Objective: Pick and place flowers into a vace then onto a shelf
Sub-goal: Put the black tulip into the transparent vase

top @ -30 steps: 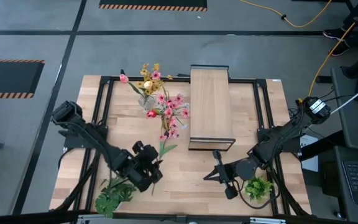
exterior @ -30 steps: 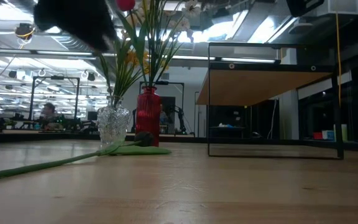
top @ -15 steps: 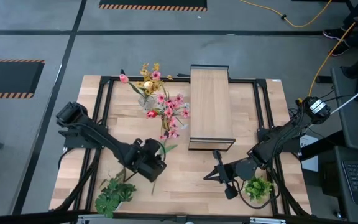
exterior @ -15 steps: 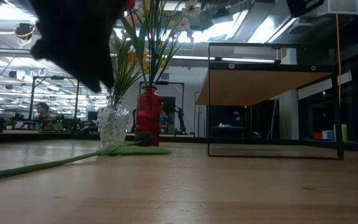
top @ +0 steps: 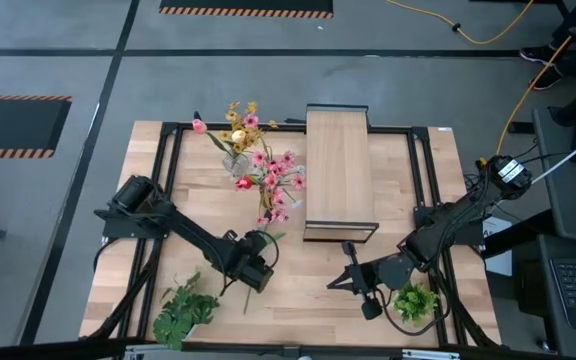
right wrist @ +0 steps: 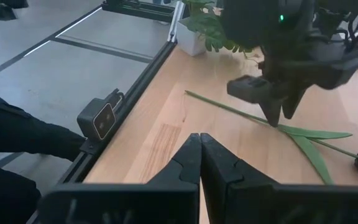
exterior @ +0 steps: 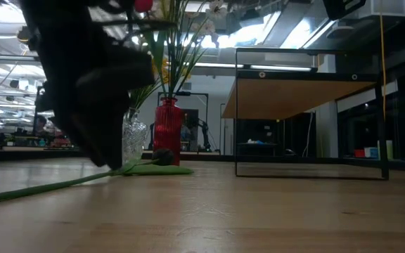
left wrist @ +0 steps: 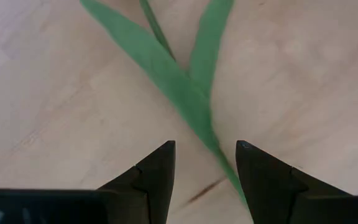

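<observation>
The left gripper (top: 260, 272) hangs low over a lone flower stem (left wrist: 166, 74) lying on the tabletop (top: 308, 285), fingers (left wrist: 157, 171) apart astride it, not clamped. At 12 o'clock from it stand the glass vase (exterior: 133, 137), half hidden by the arm, holding the flowers (top: 258, 160), and a red cylinder (exterior: 166, 130). The shelf (top: 339, 170) sits at 2 o'clock. The right gripper (top: 348, 255), fingers together, rests at 3 o'clock beside a leafy bunch (top: 415, 300); another bunch (top: 183, 315) lies at 7 o'clock.

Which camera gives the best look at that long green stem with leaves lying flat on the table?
The left wrist view: the green leafy stem fills it, between the open left pincer fingers. The right wrist view shows its length; the high view a thin line; the low view an edge-on streak.
</observation>
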Available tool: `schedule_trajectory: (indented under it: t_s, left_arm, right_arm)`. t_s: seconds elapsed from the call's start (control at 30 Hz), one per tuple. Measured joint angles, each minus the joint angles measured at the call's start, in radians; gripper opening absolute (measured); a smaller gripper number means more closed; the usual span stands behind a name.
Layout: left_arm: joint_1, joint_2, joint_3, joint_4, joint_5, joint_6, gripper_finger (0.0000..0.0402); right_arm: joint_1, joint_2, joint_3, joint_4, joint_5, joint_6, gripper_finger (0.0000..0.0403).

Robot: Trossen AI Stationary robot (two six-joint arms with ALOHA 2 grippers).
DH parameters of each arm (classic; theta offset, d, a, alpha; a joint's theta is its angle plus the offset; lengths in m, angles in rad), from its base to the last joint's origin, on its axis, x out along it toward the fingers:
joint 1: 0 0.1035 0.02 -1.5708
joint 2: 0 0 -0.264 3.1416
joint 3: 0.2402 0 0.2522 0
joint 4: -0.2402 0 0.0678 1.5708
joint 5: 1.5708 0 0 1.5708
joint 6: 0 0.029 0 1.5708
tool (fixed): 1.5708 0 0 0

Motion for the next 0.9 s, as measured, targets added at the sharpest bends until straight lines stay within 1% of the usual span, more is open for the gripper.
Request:
schedule_trajectory:
  t_s: [0.1,0.27,0.37,0.43,0.5,0.67,0.7,0.9]
  left_arm:
    - [0.013,0.015,0.0,0.024,0.011,0.008,0.0161]
    - [0.033,0.047,0.003,0.047,0.064,0.045,0.0161]
    - [0.038,0.062,0.006,0.038,0.081,0.044,0.0151]
    - [0.038,0.063,0.006,0.031,0.095,0.038,0.0134]
    - [0.039,0.063,0.006,0.032,0.111,0.029,0.011]
    - [0.028,0.059,0.006,0.035,0.131,0.006,0.0025]
    - [0.024,0.059,0.005,0.035,0.128,0.002,0.0014]
    - [-0.007,0.043,0.002,0.035,0.095,-0.01,0.0005]
  right_arm:
    - [0.0,0.0,0.0,0.0,0.0,0.0,0.0005]
    - [0.0,0.0,0.0,0.0,0.0,0.0,0.0005]
    - [0.0,0.0,0.0,0.0,0.0,0.001,0.0005]
    - [0.0,0.0,0.0,0.0,0.0,0.002,0.0005]
    - [0.0,0.0,0.0,0.0,-0.001,0.003,0.0005]
    - [0.0,0.0,0.0,0.0,-0.001,0.003,0.0005]
    - [0.0,0.0,0.0,0.0,-0.001,0.003,0.0005]
    - [0.0,0.0,0.0,0.0,-0.001,0.003,0.0005]
